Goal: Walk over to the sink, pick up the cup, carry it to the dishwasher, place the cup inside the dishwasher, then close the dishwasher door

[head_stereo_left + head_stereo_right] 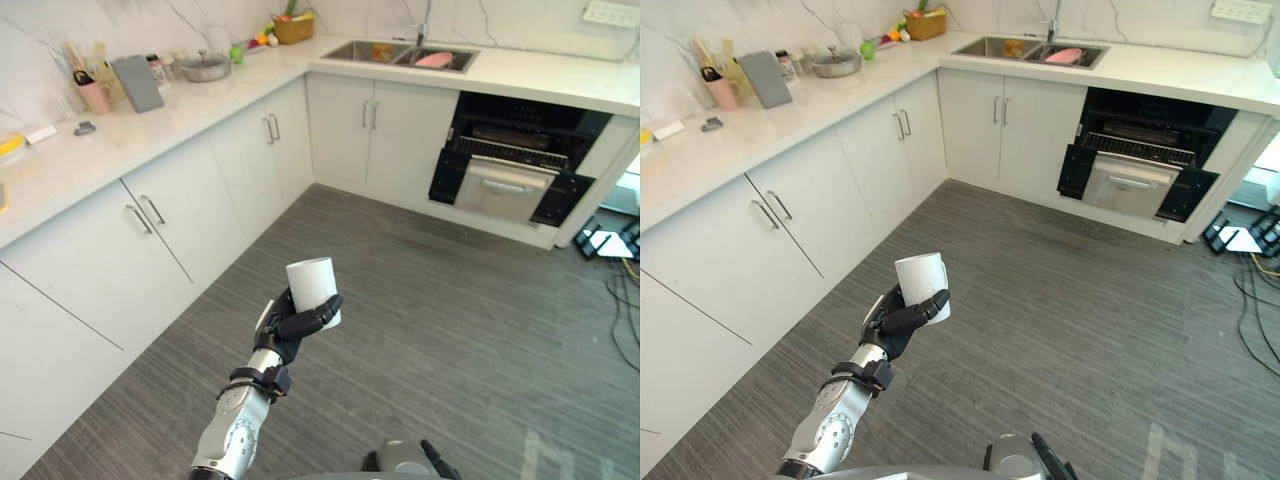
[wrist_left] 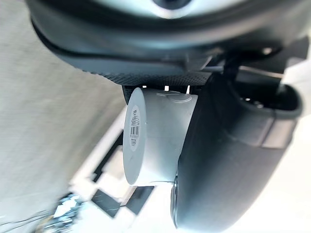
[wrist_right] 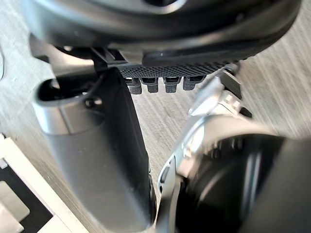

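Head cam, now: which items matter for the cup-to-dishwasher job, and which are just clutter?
Job: cup, gripped in the left hand; dishwasher, door open; sink.

Clutter: pot, fruit basket, pink utensil holder and grey board, all on the counter; pink item in the sink.

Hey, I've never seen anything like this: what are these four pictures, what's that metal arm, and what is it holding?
It is a walking robot in a kitchen. The two wide pictures come from cameras in its head, looking down at the floor; the two close ones come from cameras on its wrists. Its left robot hand is curled round a white cup. The right robot hand is open and empty. Ahead are the sink in the counter and the dishwasher, its door open.
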You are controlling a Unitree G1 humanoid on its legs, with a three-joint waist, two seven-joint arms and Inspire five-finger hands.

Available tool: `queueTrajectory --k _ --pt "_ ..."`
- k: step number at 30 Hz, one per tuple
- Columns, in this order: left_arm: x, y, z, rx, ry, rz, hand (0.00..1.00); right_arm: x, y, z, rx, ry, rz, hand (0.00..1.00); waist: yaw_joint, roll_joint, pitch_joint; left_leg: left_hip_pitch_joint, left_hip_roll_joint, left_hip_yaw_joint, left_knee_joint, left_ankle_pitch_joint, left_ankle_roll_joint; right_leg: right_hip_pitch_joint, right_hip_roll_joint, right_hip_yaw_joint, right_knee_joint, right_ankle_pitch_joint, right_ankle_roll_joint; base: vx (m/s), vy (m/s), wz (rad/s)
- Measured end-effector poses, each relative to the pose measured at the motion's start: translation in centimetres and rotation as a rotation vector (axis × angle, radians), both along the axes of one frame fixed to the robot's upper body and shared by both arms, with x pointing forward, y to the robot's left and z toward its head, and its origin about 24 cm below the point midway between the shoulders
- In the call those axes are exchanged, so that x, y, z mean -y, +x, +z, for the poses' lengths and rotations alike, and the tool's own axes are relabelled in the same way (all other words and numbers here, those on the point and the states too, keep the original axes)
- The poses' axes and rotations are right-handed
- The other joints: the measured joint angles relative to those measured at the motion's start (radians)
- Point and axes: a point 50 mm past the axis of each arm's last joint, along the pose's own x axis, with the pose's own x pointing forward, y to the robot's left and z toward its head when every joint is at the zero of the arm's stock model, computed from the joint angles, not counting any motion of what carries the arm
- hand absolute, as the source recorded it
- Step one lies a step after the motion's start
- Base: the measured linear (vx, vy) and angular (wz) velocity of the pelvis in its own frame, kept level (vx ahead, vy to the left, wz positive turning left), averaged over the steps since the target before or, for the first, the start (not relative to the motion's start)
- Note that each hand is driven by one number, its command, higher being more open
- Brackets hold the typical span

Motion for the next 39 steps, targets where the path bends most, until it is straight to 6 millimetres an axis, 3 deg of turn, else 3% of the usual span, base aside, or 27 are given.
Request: queueTrajectory --k 1,2,3,4,5,6,7,9,11,12,13,14,16,17,18,20,22,24,26,28,29,30,31,32,33,36,39 --pt "-0.3 -0.3 0.0 0.000 0.001 0.016 0.00 0.1 0.1 0.1 0.005 -0.012 0.023 1.00 0.005 -0.005 0.001 -0.028 0.022 -0.001 0.062 0.086 0.006 0.035 0.015 0.009 -0.035 0.002 -0.007 0.33 -0.078 -0.43" --pt "-0.6 -0.3 0.2 0.014 0.028 0.026 0.00 0.2 1.0 0.4 0.038 -0.040 0.073 1.00 0.017 -0.008 0.004 -0.114 0.052 0.006 0.201 0.032 0.030 0.090 0.028 0.023 -0.082 0.002 -0.013 0.40 -0.089 -0.40" --pt "-0.5 -0.3 0.5 0.028 0.045 0.029 0.00 0.7 3.1 1.0 0.103 -0.077 0.129 1.00 0.029 -0.014 0.009 -0.205 0.051 0.029 0.264 -0.078 0.097 0.137 0.030 0.041 -0.126 0.007 -0.023 0.33 -0.070 -0.42" --pt "-0.5 -0.3 0.6 0.032 0.048 0.031 0.00 0.8 4.6 1.5 0.156 -0.097 0.163 1.00 0.038 -0.017 0.012 -0.239 0.051 0.057 0.249 -0.134 0.128 0.157 0.030 0.055 -0.150 0.009 -0.025 0.38 -0.075 -0.63" --pt "-0.6 -0.5 0.7 0.036 0.049 0.044 0.00 0.9 8.1 2.8 0.277 -0.136 0.232 1.00 0.054 -0.021 0.014 -0.283 0.043 0.114 0.134 -0.210 0.132 0.184 0.027 0.084 -0.180 0.010 -0.023 0.32 -0.029 -0.79" --pt "-0.7 -0.6 0.7 0.035 0.055 0.060 0.00 0.4 12.1 4.7 0.423 -0.182 0.295 1.00 0.063 -0.022 0.015 -0.311 0.011 0.153 -0.068 -0.248 0.117 0.199 0.024 0.112 -0.196 0.009 -0.014 0.40 -0.026 -0.80" --pt "-0.7 -0.8 0.7 0.033 0.062 0.068 0.00 0.0 14.0 5.9 0.500 -0.200 0.321 1.00 0.066 -0.024 0.016 -0.316 -0.018 0.155 -0.197 -0.250 0.107 0.204 0.020 0.125 -0.201 0.013 0.003 0.41 0.029 -0.72" --pt "-0.7 -1.7 0.6 0.029 0.085 0.081 0.00 -1.1 19.0 9.9 0.731 -0.277 0.381 1.00 0.079 -0.021 0.014 -0.321 -0.109 0.138 -0.653 -0.173 0.018 0.232 0.017 0.158 -0.226 0.029 0.036 0.49 0.096 -0.58" --pt "-0.9 -2.1 0.6 0.033 0.104 0.080 0.00 -1.1 21.5 12.5 0.867 -0.353 0.387 1.00 0.104 -0.021 0.015 -0.378 -0.136 0.146 -0.728 -0.142 0.000 0.294 0.028 0.168 -0.269 0.030 0.075 0.51 0.165 -0.31" --pt "-1.0 -2.1 0.6 0.032 0.106 0.081 0.00 -0.7 21.7 12.9 0.883 -0.374 0.381 1.00 0.107 -0.019 0.014 -0.382 -0.141 0.161 -0.731 -0.126 0.019 0.322 0.030 0.168 -0.277 0.025 0.084 0.44 0.186 -0.16" --pt "-1.4 -2.1 0.5 0.032 0.122 0.088 0.00 -0.2 21.8 13.1 0.889 -0.396 0.360 1.00 0.120 -0.040 0.013 -0.365 -0.157 0.151 -0.697 -0.033 0.081 0.363 0.010 0.175 -0.274 0.013 0.101 0.58 0.238 0.00" --pt "-1.8 -2.1 0.5 0.030 0.127 0.102 0.00 0.5 21.7 13.3 0.881 -0.420 0.344 1.00 0.115 -0.061 0.001 -0.362 -0.183 0.127 -0.667 -0.006 0.125 0.368 -0.019 0.176 -0.234 0.012 0.103 0.72 0.291 -0.01" --pt "-2.8 -2.0 0.5 0.030 0.135 0.145 0.00 1.4 21.7 13.3 0.864 -0.445 0.315 1.00 0.111 -0.097 0.002 -0.330 -0.252 0.121 -0.605 -0.047 0.203 0.315 -0.101 0.193 -0.018 0.010 0.115 0.69 0.276 -0.06" --pt "-3.1 -2.1 0.5 0.028 0.141 0.157 0.00 1.4 21.6 13.2 0.856 -0.443 0.306 1.00 0.109 -0.111 0.000 -0.308 -0.271 0.135 -0.594 -0.069 0.203 0.294 -0.133 0.190 0.059 0.022 0.137 0.65 0.237 -0.20" --pt "-3.6 -2.1 0.3 0.020 0.159 0.169 0.00 1.3 21.4 12.8 0.837 -0.430 0.285 1.00 0.103 -0.130 -0.009 -0.269 -0.301 0.157 -0.568 -0.126 0.214 0.247 -0.188 0.175 0.209 0.092 0.228 0.52 0.165 -0.15" --pt "-4.1 -1.5 0.7 0.042 0.211 0.158 0.00 1.0 20.9 12.1 0.809 -0.402 0.270 1.00 0.093 -0.129 -0.010 -0.191 -0.325 0.149 -0.582 -0.177 0.218 0.167 -0.252 0.151 0.438 0.273 0.272 0.58 0.168 0.04" --pt "-3.9 -0.7 1.3 0.080 0.232 0.134 0.00 0.6 19.7 11.1 0.763 -0.377 0.264 1.00 0.076 -0.125 -0.007 -0.095 -0.340 0.112 -0.631 -0.201 0.211 0.077 -0.299 0.102 0.693 0.236 0.211 0.52 0.091 0.36" --pt "-3.5 0.0 1.9 0.118 0.271 0.105 0.00 -0.1 18.1 10.1 0.716 -0.364 0.265 1.00 0.056 -0.107 0.004 0.021 -0.326 0.073 -0.684 -0.248 0.192 -0.057 -0.280 0.088 0.808 0.149 0.095 0.39 -0.026 0.32" --pt "-3.0 0.5 2.3 0.145 0.290 0.063 0.00 -0.7 16.8 10.0 0.706 -0.347 0.218 1.00 0.027 -0.108 0.014 0.055 -0.306 0.026 -0.672 -0.291 0.172 -0.193 -0.216 0.132 0.734 0.101 0.079 0.30 -0.161 0.64" --pt "-1.6 0.5 2.4 0.168 0.275 -0.016 0.00 -0.7 14.9 10.5 0.705 -0.353 0.145 1.00 -0.006 -0.096 0.028 0.087 -0.269 -0.031 -0.664 -0.327 0.137 -0.258 -0.175 0.123 0.422 0.087 0.101 0.44 -0.324 0.97" --pt "-0.8 0.2 2.7 0.191 0.267 -0.071 0.00 -0.5 13.7 10.8 0.705 -0.370 0.119 1.00 -0.010 -0.106 0.025 0.113 -0.262 -0.047 -0.662 -0.354 0.105 -0.237 -0.174 0.089 0.067 0.127 0.120 0.55 -0.386 0.50" --pt "-0.2 -0.3 3.2 0.217 0.253 -0.111 0.00 -0.1 13.4 11.3 0.719 -0.387 0.115 1.00 -0.003 -0.125 0.022 0.159 -0.261 -0.045 -0.636 -0.406 0.068 -0.200 -0.173 0.049 -0.143 0.271 0.096 0.55 -0.336 0.31" --pt "0.3 -0.5 3.1 0.218 0.245 -0.131 0.00 0.2 13.3 11.5 0.722 -0.395 0.117 1.00 -0.003 -0.108 0.021 0.186 -0.240 -0.043 -0.622 -0.424 0.054 -0.173 -0.164 0.020 -0.148 0.344 0.085 0.62 -0.294 -0.27" --pt "1.3 -0.7 3.2 0.230 0.209 -0.163 0.00 1.0 13.5 11.9 0.736 -0.411 0.119 1.00 0.018 -0.057 0.015 0.238 -0.184 0.011 -0.614 -0.448 0.026 -0.162 -0.146 -0.037 -0.098 0.356 0.054 0.58 -0.218 -0.46" --pt "1.9 -0.5 3.8 0.264 0.190 -0.186 0.00 1.3 14.4 12.5 0.771 -0.419 0.119 1.00 0.025 -0.033 0.012 0.267 -0.152 0.070 -0.597 -0.448 0.022 -0.175 -0.126 -0.027 -0.006 0.279 0.028 0.53 -0.194 -0.51" --pt "2.5 0.0 5.5 0.358 0.174 -0.222 0.00 1.1 15.6 14.6 0.868 -0.442 0.119 1.00 0.022 -0.013 -0.001 0.291 -0.116 0.121 -0.565 -0.414 -0.003 -0.203 -0.102 -0.010 0.114 0.179 0.006 0.40 -0.200 -0.30" --pt "2.7 0.2 6.8 0.444 0.171 -0.260 0.00 1.5 15.8 16.5 0.945 -0.489 0.091 1.00 0.006 -0.012 -0.013 0.210 -0.047 0.107 -0.341 -0.310 -0.008 -0.159 -0.065 -0.028 0.108 0.098 0.002 0.41 -0.251 -0.11"
